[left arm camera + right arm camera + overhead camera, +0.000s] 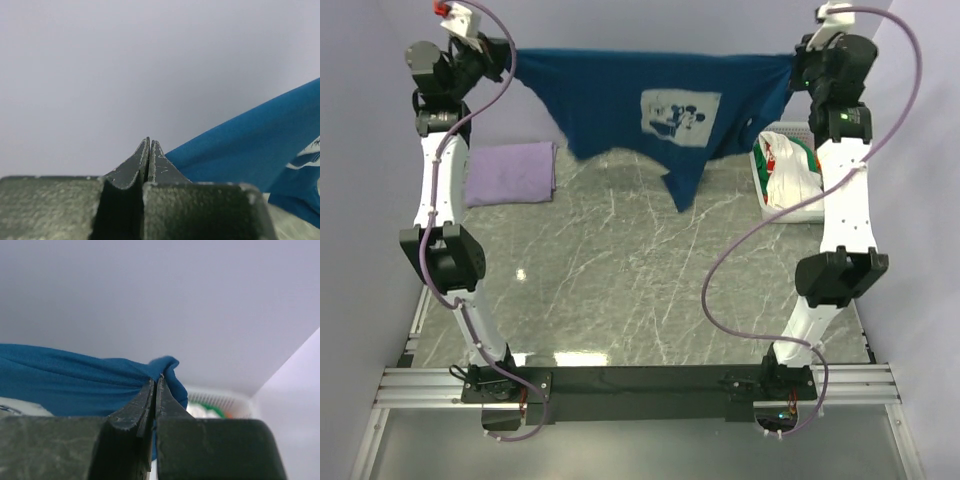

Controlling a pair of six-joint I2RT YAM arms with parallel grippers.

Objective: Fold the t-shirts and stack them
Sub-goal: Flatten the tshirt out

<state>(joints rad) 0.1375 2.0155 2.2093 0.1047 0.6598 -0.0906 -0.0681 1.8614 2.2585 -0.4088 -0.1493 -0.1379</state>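
A dark blue t-shirt with a pale printed picture hangs stretched in the air above the far side of the table. My left gripper is shut on its left end and my right gripper is shut on its right end. In the left wrist view the jaws are closed with blue cloth running off to the right. In the right wrist view the jaws pinch a bunched blue fold. A folded lavender t-shirt lies flat at far left. White and green t-shirts with red bits sit in the basket.
The white lattice basket stands at far right, beside my right arm; its rim shows in the right wrist view. The table top is grey marble-patterned. Pale walls close in on the left, back and right.
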